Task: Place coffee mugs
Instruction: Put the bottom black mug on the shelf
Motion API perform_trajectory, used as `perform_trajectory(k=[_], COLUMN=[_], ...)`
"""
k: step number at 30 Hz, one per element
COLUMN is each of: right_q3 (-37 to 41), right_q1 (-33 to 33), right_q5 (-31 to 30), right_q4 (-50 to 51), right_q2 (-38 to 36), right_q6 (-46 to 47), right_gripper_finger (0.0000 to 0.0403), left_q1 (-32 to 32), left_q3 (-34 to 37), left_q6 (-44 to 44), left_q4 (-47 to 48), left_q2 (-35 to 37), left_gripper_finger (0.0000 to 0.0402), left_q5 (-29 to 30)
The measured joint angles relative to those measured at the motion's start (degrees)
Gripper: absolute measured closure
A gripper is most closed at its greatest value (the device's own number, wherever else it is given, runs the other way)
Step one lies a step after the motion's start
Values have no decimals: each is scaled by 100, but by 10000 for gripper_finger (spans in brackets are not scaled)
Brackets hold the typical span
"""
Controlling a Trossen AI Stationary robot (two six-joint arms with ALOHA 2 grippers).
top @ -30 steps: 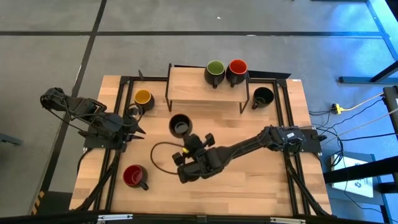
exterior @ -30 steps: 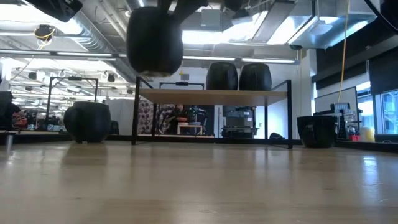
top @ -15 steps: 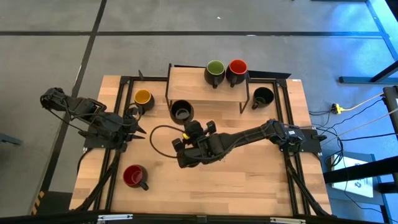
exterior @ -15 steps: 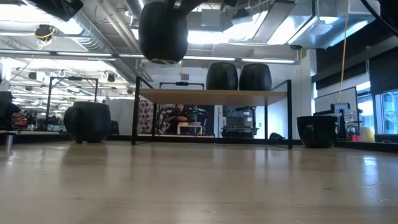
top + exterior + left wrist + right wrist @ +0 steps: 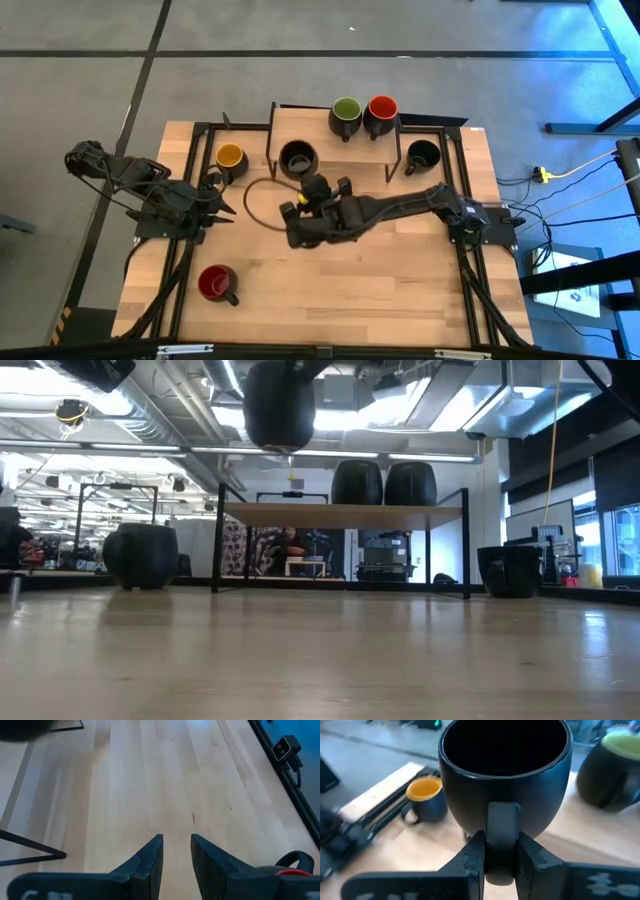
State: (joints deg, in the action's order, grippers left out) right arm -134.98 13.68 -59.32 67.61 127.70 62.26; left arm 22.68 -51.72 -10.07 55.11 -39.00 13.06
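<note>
The wooden table [image 5: 400,290] carried a low wooden shelf [image 5: 310,128] on black legs along its far edge. The right arm [image 5: 400,208] reached across the table toward that shelf, and the right gripper [image 5: 500,857] was clamped on the handle of a black-lined mug [image 5: 297,158], one finger on each side of it. This mug was held upright in the air at the near left corner of the shelf; in the low view it hung above shelf height [image 5: 279,405]. The left arm [image 5: 130,185] lay at the left side of the table, and the left gripper [image 5: 176,857] had its fingers nearly together with a narrow gap and nothing between them, over bare wood. On the shelf stood the green-lined mug [image 5: 346,115] and a red-lined mug [image 5: 381,113], side by side and touching. The yellow-lined mug [image 5: 230,158] stood on the table just left of the shelf, a second black-lined mug [image 5: 422,155] just right of it. Another red-lined mug [image 5: 216,284] stood near the front left, well apart from the others.
</note>
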Motion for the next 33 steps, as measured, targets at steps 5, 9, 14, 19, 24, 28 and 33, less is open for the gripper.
perform_trajectory(k=[5, 9, 14, 19, 24, 28, 33], right_q3=[0, 0, 2, 7, 7, 7, 9], right_q1=[-323, -615, -971, -1337, -1634, -1855, -2046], right_q5=[-38, 173, 318, 416, 546, 846, 1032], right_q4=[-153, -283, -691, -942, -1020, -1093, -1070], right_q2=[-57, -57, 6, 26, 109, 224, 324], right_q6=[-117, -122, -118, -108, -58, -33, 12], right_gripper_finger=[356, 356, 356, 356, 356, 356, 356], left_q1=[0, 0, 0, 0, 0, 0, 0], left_q3=[0, 0, 0, 0, 0, 0, 0], left_q6=[-4, -21, -33, -31, -37, -40, -37], left_q4=[-119, -188, -186, -186, -186, -187, -188], left_q2=[0, 0, 0, 2, 0, 0, -2], left_gripper_finger=[308, 308, 308, 308, 308, 308, 308], left_q5=[2, 1, 0, 0, 14, 166, 280])
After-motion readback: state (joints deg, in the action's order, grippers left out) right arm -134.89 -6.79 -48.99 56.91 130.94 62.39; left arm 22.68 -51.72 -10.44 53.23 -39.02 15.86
